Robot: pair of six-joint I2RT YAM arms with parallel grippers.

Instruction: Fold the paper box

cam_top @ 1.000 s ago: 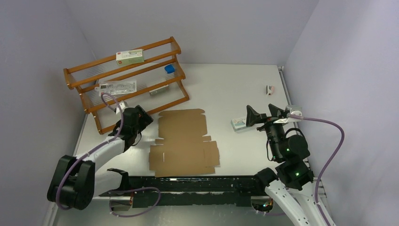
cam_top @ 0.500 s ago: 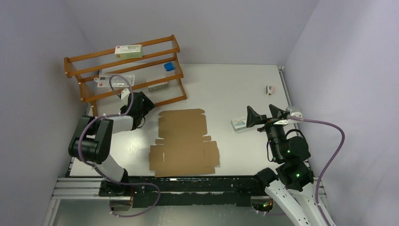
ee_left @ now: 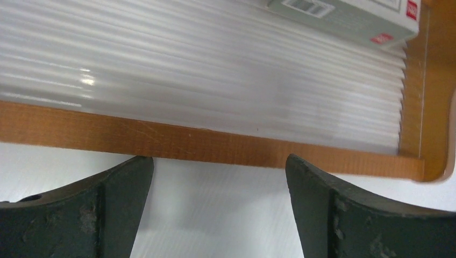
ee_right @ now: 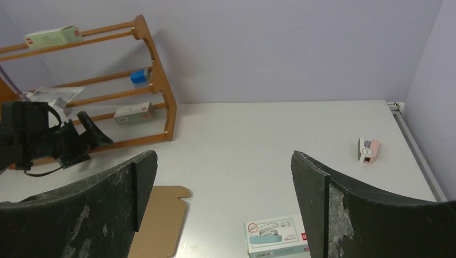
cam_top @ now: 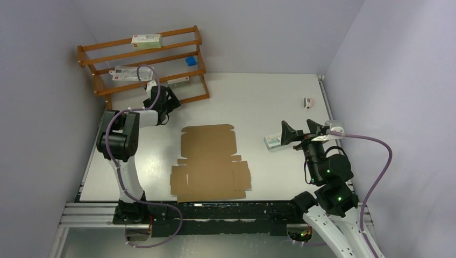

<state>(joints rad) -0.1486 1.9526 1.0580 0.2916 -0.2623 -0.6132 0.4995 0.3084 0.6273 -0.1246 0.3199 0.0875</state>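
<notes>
The paper box [cam_top: 209,161] lies flat, well apart from both grippers, whose fingers are spread and empty. It is behind the left gripper [cam_top: 172,101] and left of the right gripper [cam_top: 297,130]. The left wrist view shows only the wooden rack [ee_left: 215,145] close ahead, while the right wrist view catches a corner of the box.

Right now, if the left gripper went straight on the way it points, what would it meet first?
The wooden rack: its bottom rail crosses the gap between the open fingers of the left gripper, apparently close ahead, though depth is unclear. The paper box lies out of that line.

Matt brown cardboard paper box [cam_top: 209,172]; wooden rack [ee_left: 215,145], seemingly varnished
</notes>
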